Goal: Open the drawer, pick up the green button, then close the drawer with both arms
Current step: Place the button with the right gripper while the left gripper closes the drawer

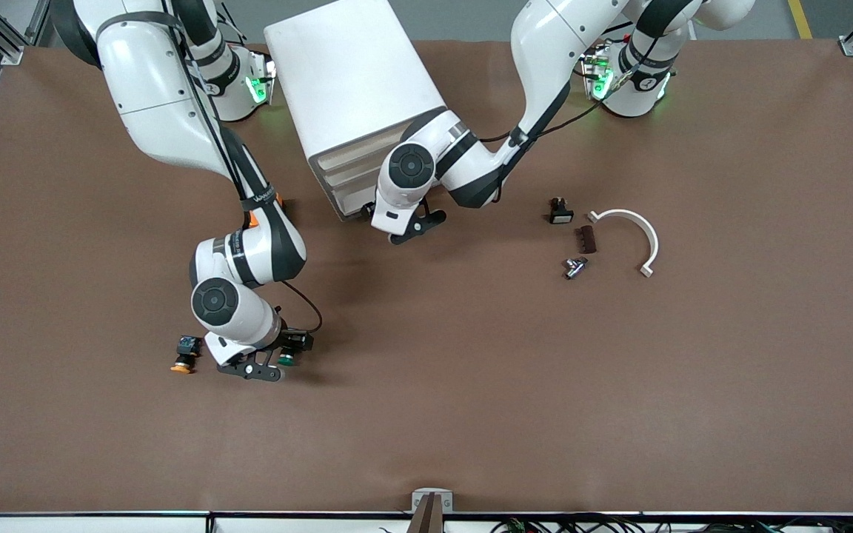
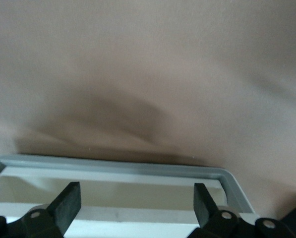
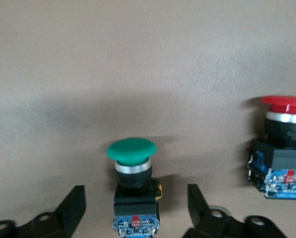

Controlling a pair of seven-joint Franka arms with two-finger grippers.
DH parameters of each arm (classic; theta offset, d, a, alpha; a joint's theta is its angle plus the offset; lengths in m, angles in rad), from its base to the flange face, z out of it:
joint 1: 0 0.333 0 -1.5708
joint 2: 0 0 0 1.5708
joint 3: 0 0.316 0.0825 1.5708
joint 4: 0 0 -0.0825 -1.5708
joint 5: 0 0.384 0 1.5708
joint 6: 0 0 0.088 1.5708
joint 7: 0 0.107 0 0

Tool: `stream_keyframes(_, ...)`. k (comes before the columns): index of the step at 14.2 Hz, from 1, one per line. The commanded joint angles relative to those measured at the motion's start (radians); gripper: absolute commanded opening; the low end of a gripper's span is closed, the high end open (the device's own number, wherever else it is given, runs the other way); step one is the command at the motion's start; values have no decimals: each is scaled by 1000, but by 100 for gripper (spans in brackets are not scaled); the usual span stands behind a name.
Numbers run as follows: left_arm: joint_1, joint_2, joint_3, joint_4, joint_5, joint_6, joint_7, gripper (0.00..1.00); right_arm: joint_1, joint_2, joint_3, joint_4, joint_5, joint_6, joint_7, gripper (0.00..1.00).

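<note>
Between right gripper [image 3: 135, 208] open fingers: button [image 3: 133, 166]; front view hides gap.

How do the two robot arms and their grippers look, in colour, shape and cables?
Both arms are glossy white rounded shells with black joint rings and round dark caps at the wrists. The right arm carries a thin black cable along its side; the left arm has one too. Green lights glow at both bases. The left gripper and right gripper are black, with two flat tapered fingers.
</note>
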Motion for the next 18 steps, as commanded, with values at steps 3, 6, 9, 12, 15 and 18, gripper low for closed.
stream_keyframes(3, -3, 5, -6, -18, -110, 17, 1, 100, -11, -16, -13, 42, -10, -38, -11, 100)
stream_keyframes(6, -3, 11, -6, -24, -176, 26, 10, 100, -17, -16, -14, 132, -47, -185, -11, 100)
stream_keyframes(9, -2, 17, -6, -24, -187, 31, 10, 100, -37, -24, -13, 194, -68, -284, -20, 100)
stream_keyframes(12, 12, 5, -5, -24, -171, 31, 15, 100, -54, -62, -19, 203, -73, -391, -102, 100)
stream_keyframes(15, 69, -21, 3, -18, -164, 29, 61, 100, -116, -136, -22, 202, -73, -524, -242, 100)
stream_keyframes(18, 139, -81, 1, -17, -127, 16, 49, 100, -173, -245, -24, 199, -89, -662, -316, 100)
